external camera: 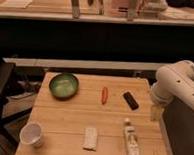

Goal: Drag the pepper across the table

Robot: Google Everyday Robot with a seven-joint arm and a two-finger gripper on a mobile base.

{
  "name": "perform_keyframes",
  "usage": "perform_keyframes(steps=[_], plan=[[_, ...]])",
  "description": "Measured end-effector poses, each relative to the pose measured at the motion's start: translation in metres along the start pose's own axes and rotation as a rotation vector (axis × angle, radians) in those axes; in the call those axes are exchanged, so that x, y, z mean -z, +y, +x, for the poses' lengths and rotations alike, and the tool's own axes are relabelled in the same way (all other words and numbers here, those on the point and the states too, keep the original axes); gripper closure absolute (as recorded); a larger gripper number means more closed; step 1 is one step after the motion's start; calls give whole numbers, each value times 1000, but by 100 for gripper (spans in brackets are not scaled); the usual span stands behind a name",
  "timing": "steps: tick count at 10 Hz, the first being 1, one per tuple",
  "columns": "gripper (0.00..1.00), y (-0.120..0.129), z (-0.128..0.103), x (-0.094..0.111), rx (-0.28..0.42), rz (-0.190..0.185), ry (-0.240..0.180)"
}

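One pepper [105, 95] lies on the far middle of the table [72, 118], pointing near-to-far, touching nothing. Bare wood opens in front of it, running toward the near edge, where a packet [90, 138] sits to the left and a bottle [131, 139] to the right. Left of the pepper is the bowl [64, 85], near the far-left corner; right of it lies the bar [131, 100], apart. A cup [32, 134] stands at the near-left corner. The gripper [156, 112] hangs at the right edge under the arm [177, 87], well apart from the pepper; whether it's open or closed, can't tell
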Motion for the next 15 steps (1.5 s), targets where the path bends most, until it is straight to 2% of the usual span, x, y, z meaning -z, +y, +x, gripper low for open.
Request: perform_keyframes(steps=[7,8,10,12,15], plan=[[20,-1,0,0,4,1,4],[20,-4,-4,-1,18,5,11],[20,-20,-38,-4,100,16,26],[20,-29,-55,-6,141,22,38],[20,-37,-58,-10,190,29,50]])
